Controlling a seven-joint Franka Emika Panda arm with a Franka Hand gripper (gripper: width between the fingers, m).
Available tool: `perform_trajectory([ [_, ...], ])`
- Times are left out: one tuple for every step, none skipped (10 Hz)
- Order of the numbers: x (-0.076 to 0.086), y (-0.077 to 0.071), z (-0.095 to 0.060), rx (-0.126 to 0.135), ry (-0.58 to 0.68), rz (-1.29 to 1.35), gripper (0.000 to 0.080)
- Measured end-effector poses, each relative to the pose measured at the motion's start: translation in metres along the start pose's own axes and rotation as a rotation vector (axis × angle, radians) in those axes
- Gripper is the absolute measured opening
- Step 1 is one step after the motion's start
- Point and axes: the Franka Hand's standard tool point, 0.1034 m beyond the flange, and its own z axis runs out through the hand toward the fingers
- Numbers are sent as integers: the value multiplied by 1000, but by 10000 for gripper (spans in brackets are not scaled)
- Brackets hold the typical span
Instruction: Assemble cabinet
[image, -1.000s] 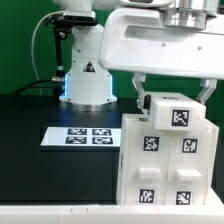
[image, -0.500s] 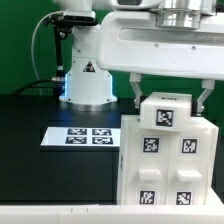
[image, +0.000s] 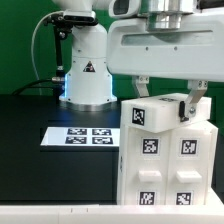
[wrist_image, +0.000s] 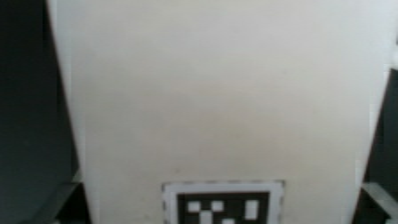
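Observation:
The cabinet (image: 168, 170) is a tall white box at the exterior view's right front, with several square tags on its front. A smaller white tagged block (image: 150, 113) sits on its top, turned so that its tag faces the exterior view's left front. My gripper (image: 167, 95) comes down from above with a finger on each side of the block's upper part, closed against it. In the wrist view the block's white face (wrist_image: 222, 100) fills the frame, with its tag at the edge. The dark fingers (wrist_image: 59, 203) show at the corners.
The marker board (image: 79, 136) lies flat on the black table to the exterior view's left of the cabinet. The arm's white base (image: 86, 75) stands behind it, with a cable at the far left.
The gripper has shifted to the exterior view's left and its fingers have stayed closed on the block. The block has turned and moved left on the cabinet top.

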Motion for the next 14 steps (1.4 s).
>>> perform_trajectory([
  [0, 0, 0, 1, -3, 81, 558],
  [-1, 1, 1, 0, -23, 218, 558],
  [-1, 2, 3, -4, -55, 389, 556],
  [-1, 0, 3, 7, -80, 529, 556],
  [-1, -1, 4, 16, -105, 666, 556],
  [-1, -1, 5, 19, -118, 763, 556],
  [-1, 0, 5, 17, -119, 809, 556],
  [-1, -1, 5, 17, -118, 816, 556],
  [-1, -1, 5, 18, -118, 807, 556],
  [-3, -1, 5, 16, -119, 801, 648],
  [-9, -3, 0, 1, -132, 781, 648],
  [-14, -6, -13, 7, -149, 761, 771],
  [-13, -9, -27, 29, -156, 750, 792],
  [-12, -10, -40, 47, -163, 737, 792],
])
